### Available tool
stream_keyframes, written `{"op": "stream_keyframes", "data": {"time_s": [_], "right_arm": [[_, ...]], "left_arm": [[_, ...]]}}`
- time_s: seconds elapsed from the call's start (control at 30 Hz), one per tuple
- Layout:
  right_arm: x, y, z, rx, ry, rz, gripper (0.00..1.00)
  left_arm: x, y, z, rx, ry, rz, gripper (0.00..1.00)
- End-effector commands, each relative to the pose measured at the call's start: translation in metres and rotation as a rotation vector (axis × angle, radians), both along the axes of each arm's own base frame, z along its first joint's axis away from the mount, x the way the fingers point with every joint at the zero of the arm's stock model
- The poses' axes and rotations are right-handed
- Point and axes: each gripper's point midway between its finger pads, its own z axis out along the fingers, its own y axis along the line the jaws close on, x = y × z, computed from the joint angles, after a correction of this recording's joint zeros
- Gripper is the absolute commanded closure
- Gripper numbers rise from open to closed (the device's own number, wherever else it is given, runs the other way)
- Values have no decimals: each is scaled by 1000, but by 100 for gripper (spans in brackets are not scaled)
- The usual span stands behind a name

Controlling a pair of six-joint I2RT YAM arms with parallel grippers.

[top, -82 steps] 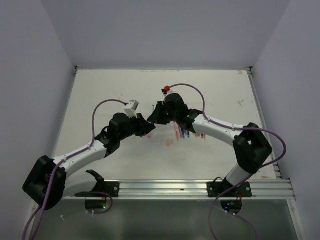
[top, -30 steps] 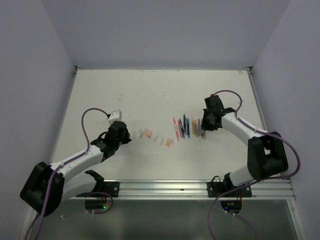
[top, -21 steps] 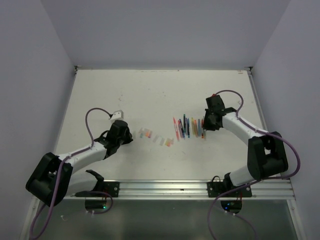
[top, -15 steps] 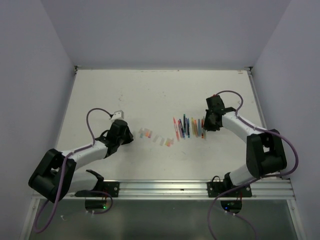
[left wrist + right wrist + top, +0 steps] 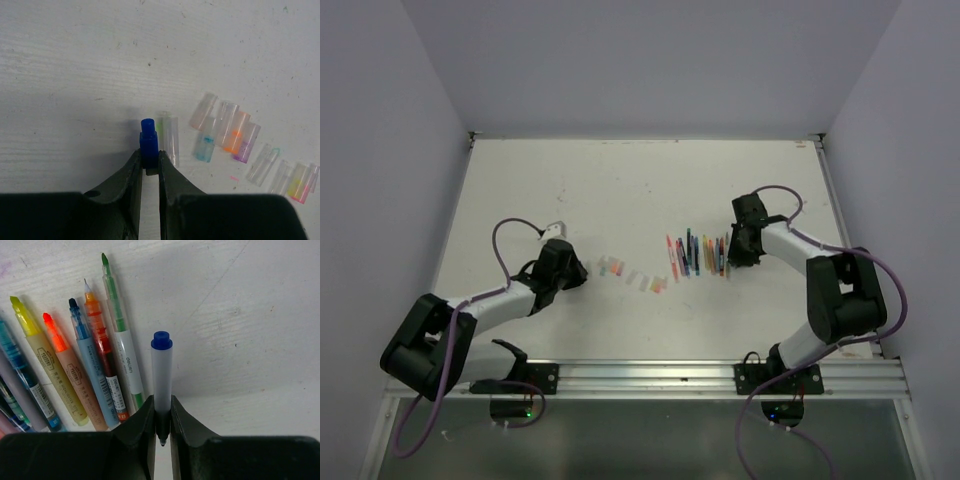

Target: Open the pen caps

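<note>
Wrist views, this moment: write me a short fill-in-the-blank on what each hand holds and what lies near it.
The cap clamped in the left hand is dark ___.
The pen in the right hand is nearest the ___ marker of the row.
The loose caps lie on the table to the ___ of the left hand in its wrist view.
Missing words: blue; green; right.

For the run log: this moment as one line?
left gripper: shut on blue cap | right gripper: shut on blue-ended pen | table: loose caps, uncapped pens
</note>
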Motion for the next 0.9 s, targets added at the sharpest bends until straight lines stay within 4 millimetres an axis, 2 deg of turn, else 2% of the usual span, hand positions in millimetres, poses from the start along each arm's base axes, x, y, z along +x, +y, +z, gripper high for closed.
{"op": "stream_keyframes", "data": {"time_s": [0.0, 0.2, 0.4, 0.47, 0.67, 0.87], "right_arm": [[5, -2, -4, -4, -8, 12, 80], [5, 0, -7, 7, -3, 17, 72], [6, 1, -2, 16, -23, 23, 71], [6, 2, 0, 17, -27, 25, 71], [11, 4, 18, 30, -75, 35, 67], [11, 4, 41, 44, -125, 37, 62]], "left_arm": [[5, 2, 1, -22, -16, 32, 80], [4, 1, -1, -28, -5, 30, 70], [4, 3, -1, -28, -4, 40, 58], [4, 3, 0, -28, -1, 39, 58], [3, 6, 7, -28, -16, 45, 53], [4, 4, 29, -55, -71, 32, 49]]}}
